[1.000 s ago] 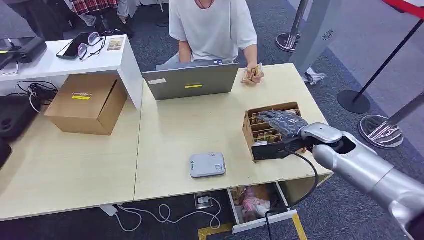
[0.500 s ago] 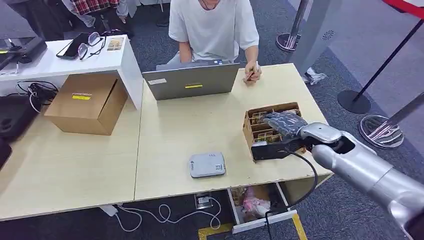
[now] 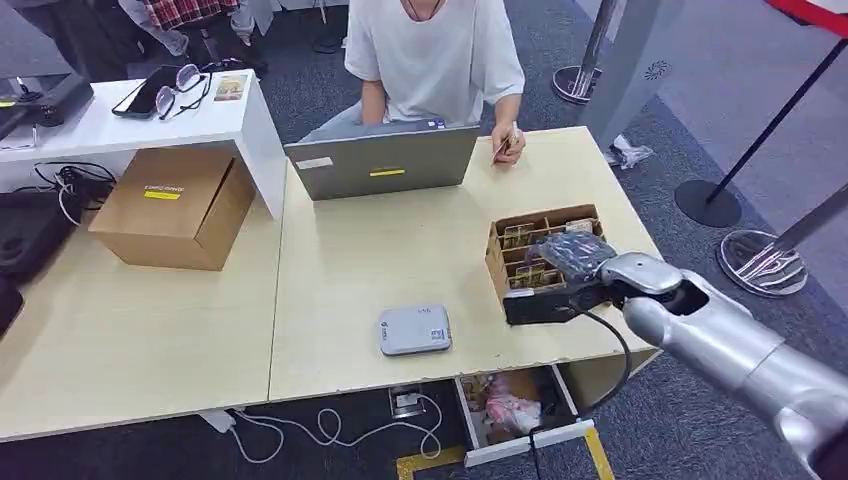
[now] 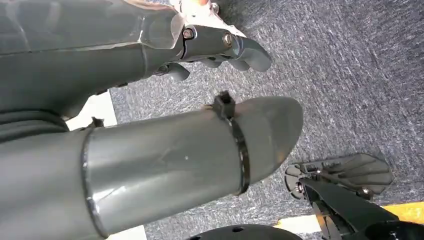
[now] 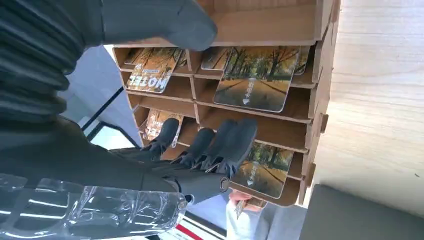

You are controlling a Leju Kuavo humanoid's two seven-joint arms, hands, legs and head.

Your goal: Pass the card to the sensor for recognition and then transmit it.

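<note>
Items before you, counted:

- One cardboard card rack (image 3: 510,268), partitioned into rows of slots, on the right part of the light wooden table (image 3: 400,255). You can count at least six cards (image 5: 255,77) in its slots, printed with a tree-lined road; some are partly hidden.
- One right hand (image 3: 570,252), reaching over the rack, dark fingers (image 5: 227,142) held close together and resting across a card in one slot, thumb apart on the other side. Whether it grips a card, you cannot tell.
- One left hand (image 4: 220,47), hanging over grey carpet, fingers open and holding nothing.
- One grey card sensor (image 3: 414,329), flat near the table's front edge, well apart from the rack.
- One laptop (image 3: 382,162), lid toward you.
- One person (image 3: 435,55) in a white shirt behind the laptop, holding a card at the table edge.
- One closed cardboard box (image 3: 172,207).
- One white shelf (image 3: 150,125) bearing one phone and one pair of glasses.

Room: grey carpet, stanchion bases to the right, an open drawer under the table.
</note>
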